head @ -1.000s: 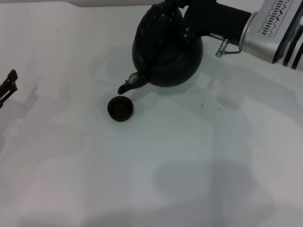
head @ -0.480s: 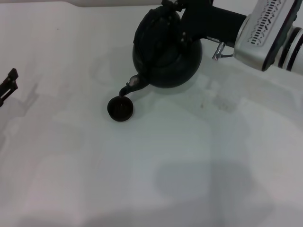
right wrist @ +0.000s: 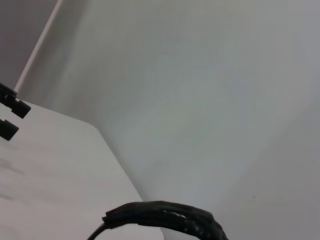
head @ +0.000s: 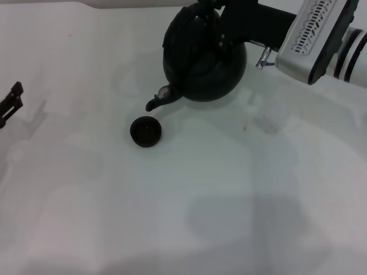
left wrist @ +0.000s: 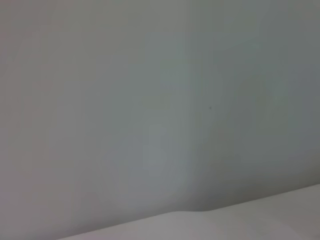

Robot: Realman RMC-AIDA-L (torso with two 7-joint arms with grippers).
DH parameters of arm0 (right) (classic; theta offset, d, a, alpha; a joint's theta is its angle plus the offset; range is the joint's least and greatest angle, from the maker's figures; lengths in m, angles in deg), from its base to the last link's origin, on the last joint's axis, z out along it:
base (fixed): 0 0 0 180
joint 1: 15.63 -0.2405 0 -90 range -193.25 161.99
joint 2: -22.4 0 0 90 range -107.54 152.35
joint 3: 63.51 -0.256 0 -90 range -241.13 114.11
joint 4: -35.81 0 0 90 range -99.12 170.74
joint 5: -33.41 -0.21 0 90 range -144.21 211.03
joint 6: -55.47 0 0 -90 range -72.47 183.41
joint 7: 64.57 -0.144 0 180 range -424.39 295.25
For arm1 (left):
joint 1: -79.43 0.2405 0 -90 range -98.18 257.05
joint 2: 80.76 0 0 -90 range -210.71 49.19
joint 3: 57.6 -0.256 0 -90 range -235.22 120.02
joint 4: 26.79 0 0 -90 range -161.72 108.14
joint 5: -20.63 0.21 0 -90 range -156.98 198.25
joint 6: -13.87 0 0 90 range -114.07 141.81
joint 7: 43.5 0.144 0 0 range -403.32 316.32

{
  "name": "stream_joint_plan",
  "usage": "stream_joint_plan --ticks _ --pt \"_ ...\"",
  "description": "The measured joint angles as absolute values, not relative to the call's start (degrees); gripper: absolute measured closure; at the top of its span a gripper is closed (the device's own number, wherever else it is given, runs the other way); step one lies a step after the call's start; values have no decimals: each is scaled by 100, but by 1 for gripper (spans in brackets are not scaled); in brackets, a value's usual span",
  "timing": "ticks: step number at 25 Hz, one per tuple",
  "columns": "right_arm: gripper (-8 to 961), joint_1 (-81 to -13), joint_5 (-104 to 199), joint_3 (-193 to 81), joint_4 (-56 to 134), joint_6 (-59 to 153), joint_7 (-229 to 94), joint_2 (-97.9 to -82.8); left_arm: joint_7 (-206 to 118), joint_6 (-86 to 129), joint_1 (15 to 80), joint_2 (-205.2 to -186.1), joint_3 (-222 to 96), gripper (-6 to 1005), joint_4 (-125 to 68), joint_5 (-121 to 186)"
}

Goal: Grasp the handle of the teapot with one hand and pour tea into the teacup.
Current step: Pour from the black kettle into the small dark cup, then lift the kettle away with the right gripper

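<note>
At far centre, my right gripper (head: 221,23) clamps ribbed black hoop handle (head: 202,26) of big round dark teapot (head: 203,60); looks heavy, rigid; spout short of tiny dark teacup (head: 145,131).

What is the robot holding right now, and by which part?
The right gripper holds the teapot by its handle; the left gripper holds nothing.

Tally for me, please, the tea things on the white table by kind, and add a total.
Teapots: 1, the teapot, its handle at the right gripper
Teacups: 1, the teacup, standing just past the spout
Total: 2
</note>
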State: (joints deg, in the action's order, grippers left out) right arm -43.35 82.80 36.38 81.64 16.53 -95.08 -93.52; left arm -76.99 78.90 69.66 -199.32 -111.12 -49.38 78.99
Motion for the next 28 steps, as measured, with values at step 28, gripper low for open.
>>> stream_joint_plan --ticks 28 --pt "836 -4104 8316 4394 9062 2543 -9021 -9332 -7699 7687 6883 -19923 -11113 163 -4937 7892"
